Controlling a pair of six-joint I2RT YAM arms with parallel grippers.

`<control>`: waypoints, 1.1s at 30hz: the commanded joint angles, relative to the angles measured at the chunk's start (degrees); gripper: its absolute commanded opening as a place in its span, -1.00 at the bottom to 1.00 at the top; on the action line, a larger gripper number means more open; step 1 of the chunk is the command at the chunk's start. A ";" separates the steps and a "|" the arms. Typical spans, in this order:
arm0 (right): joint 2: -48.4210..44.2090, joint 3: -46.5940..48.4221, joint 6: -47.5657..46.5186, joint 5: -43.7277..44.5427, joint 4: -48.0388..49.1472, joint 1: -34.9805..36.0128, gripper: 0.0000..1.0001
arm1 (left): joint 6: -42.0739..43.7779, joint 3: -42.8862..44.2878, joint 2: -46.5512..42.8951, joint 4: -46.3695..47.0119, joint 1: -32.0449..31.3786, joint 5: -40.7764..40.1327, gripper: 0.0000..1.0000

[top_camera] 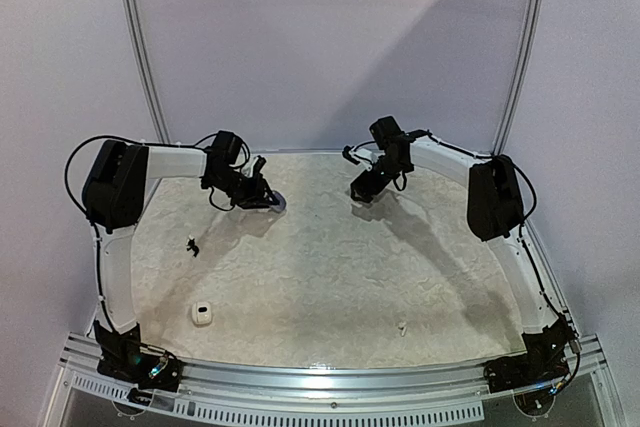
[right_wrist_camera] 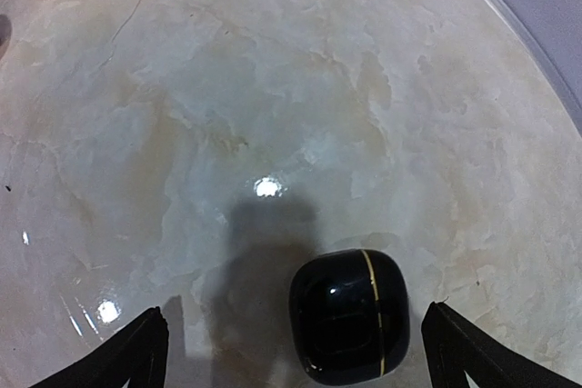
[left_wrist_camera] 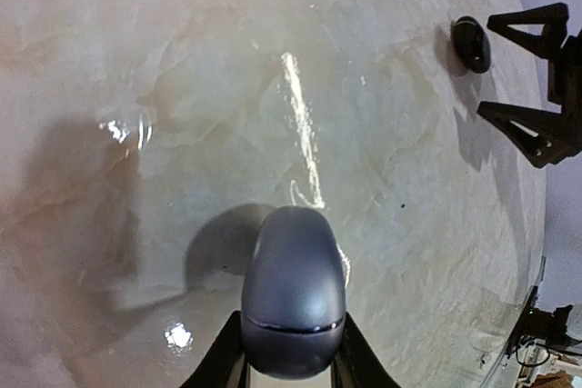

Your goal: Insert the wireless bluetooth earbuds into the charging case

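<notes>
Black case [right_wrist_camera: 349, 315] inside right pincer [right_wrist_camera: 296, 308] (agape)

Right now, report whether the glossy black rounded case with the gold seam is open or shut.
Shut. The glossy black case shows only a thin gold seam, no gap or cavity.

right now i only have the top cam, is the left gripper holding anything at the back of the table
observer: yes, the left wrist view shows the left gripper shut on a grey-blue charging case.
operator: ok and what's under the right one
observer: a black charging case with a thin gold line lies on the table between the open fingers of the right gripper, with a gap on each side.
operator: is that case open
observer: no, in the right wrist view its lid is closed.
</notes>
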 commanded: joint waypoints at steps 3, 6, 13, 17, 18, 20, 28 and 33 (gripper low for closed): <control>2.84 3.15 -1.84 -1.96 1.52 -1.16 0.97 | -4.33 3.12 3.91 -5.58 2.44 0.02 0.42; 3.53 3.20 -2.76 -1.54 0.69 -1.29 0.95 | -3.83 4.16 4.39 -8.06 2.72 -1.08 0.98; 5.02 3.33 -4.06 -3.34 -0.03 -1.63 0.45 | -0.86 4.90 2.27 -12.23 2.65 -4.32 0.98; 5.90 3.66 -4.42 -2.08 -0.56 -1.65 0.39 | 0.56 5.29 1.13 -13.61 2.60 -4.07 0.98; 6.03 3.64 -4.59 -1.68 -0.56 -1.66 0.37 | 0.73 5.27 0.87 -13.72 2.58 -3.91 0.98; 6.11 3.64 -4.94 -1.48 -0.63 -1.71 0.23 | 1.02 5.29 0.68 -13.75 2.48 -3.42 0.98; 4.46 2.08 -7.68 -2.94 -0.95 -1.64 -0.43 | 4.51 7.03 -1.35 -14.78 0.87 -2.73 0.93; -3.26 -4.00 -9.88 -4.39 4.04 -1.49 -0.57 | 9.30 7.18 -7.15 -14.07 0.57 -2.94 0.78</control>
